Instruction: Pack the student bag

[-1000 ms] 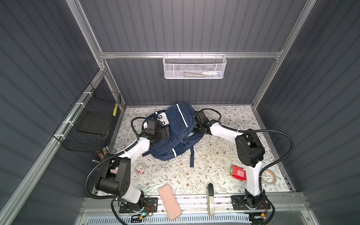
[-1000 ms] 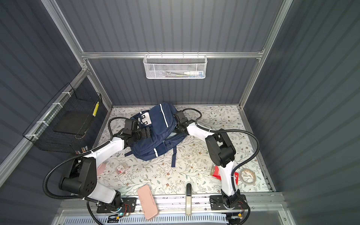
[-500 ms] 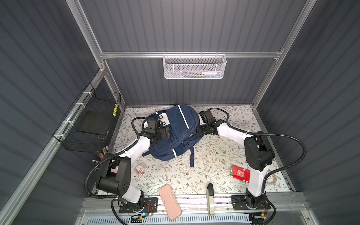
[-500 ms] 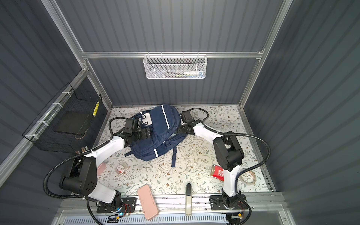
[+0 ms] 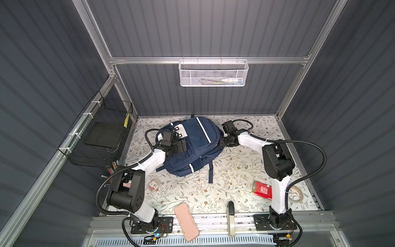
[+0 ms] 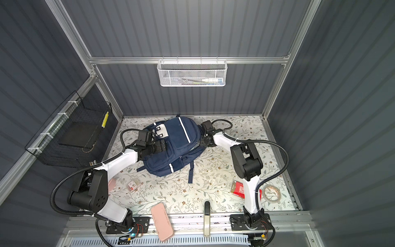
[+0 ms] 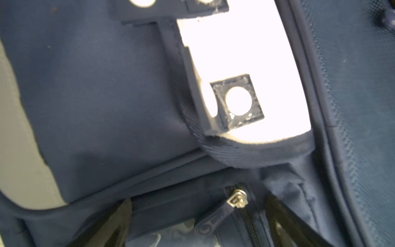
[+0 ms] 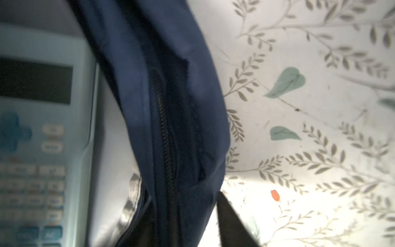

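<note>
1. Navy fabric student bag (image 5: 192, 145) with white stripes and patches, lying toward the back of the floral worktop (image 5: 235, 171).
2. Key labels on the light blue calculator (image 8: 42, 128) inside its opening too blurred to read.
3. Left claw (image 7: 198, 216) spread wide around a zip pull (image 7: 213, 220).
4. Right claw (image 5: 220, 141) at the bag's edge; only one finger (image 8: 230, 224) visible, grip impossible to tell.

**Grey ribbed booth around a floral mat**

The floral mat (image 5: 235, 171) forms the floor of the cell, pale with grey-green sprigs. Dark grey ribbed wall panels (image 5: 203, 27) rise behind the mat and on both its sides, framed by aluminium posts (image 5: 291, 89). Above the mat's far edge, a horizontal rail (image 5: 149, 60) carries a white mesh basket (image 5: 213, 73). Left of the mat, a black wire basket (image 5: 92, 157) hangs from a sloping side beam (image 5: 46, 177). An aluminium ledge (image 5: 213, 220) runs along the mat's near edge. The light is soft and even.
</note>
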You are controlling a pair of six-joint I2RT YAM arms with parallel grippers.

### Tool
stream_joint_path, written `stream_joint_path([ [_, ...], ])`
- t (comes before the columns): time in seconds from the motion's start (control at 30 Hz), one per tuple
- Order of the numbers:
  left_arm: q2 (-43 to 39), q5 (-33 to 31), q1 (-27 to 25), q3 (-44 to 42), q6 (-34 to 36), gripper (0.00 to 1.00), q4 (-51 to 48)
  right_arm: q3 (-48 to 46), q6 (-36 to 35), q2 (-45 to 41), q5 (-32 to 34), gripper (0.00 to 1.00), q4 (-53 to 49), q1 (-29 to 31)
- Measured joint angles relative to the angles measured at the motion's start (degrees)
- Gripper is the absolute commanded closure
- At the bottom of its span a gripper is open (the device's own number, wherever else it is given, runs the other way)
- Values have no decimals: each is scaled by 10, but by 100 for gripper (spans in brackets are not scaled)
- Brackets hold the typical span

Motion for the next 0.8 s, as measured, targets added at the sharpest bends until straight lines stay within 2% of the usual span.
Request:
stream_joint_path([
  [0.07,0,0,0,-1,-2,9,4,-3,2,2,-14,96,5,-4],
  [0.23,17,15,1,-2,-4,11,27,-97,12,-51,-23,99,64,-4],
  [0.47,70,63,-8,39,-1,11,56,-275,40,-194,-26,95,89,12],
  [0.67,115,71,-42,87,-2,10,64,-373,74,-289,-9,86,66,73],
  [0.73,120,75,-46,93,-5,9,65,-392,87,-314,-9,79,57,101],
  [0.77,120,75,-47,96,-6,8,62,-397,90,-323,-9,69,54,111],
  [0.8,120,75,-48,99,-7,6,57,-402,90,-332,-10,54,49,121],
])
